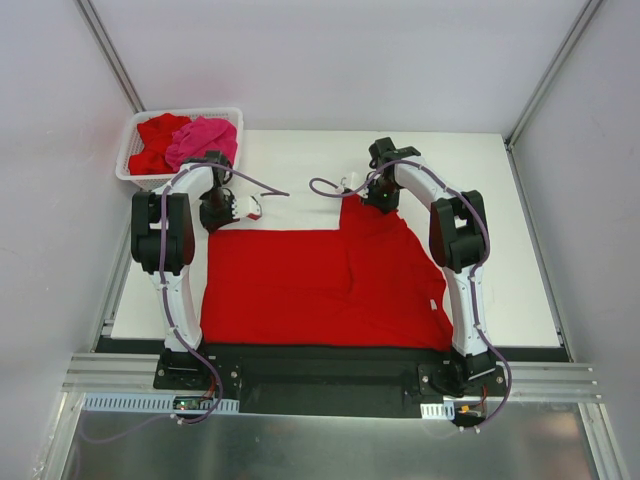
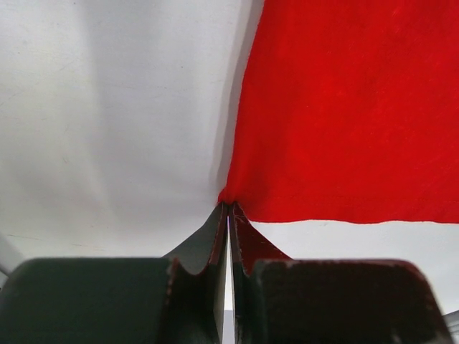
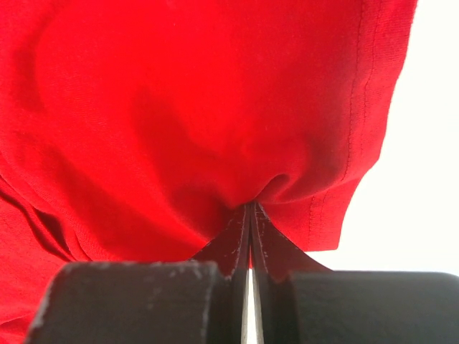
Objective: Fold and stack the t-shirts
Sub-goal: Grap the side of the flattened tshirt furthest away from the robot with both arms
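A bright red t-shirt [image 1: 320, 285] lies spread on the white table, its right part folded over. My left gripper [image 1: 218, 212] is shut on the shirt's far left corner [image 2: 231, 195], pinched at the fingertips. My right gripper [image 1: 380, 195] is shut on a bunched fold of the same red t-shirt [image 3: 215, 129] at its far right side, near a stitched hem. Another red t-shirt [image 1: 157, 142] and a hot pink t-shirt [image 1: 203, 139] lie crumpled in the basket.
A white lattice basket [image 1: 128, 160] stands at the table's far left corner, just behind the left arm. Grey walls and metal frame posts close in both sides. White table surface [image 1: 460, 160] shows behind and to the right of the shirt.
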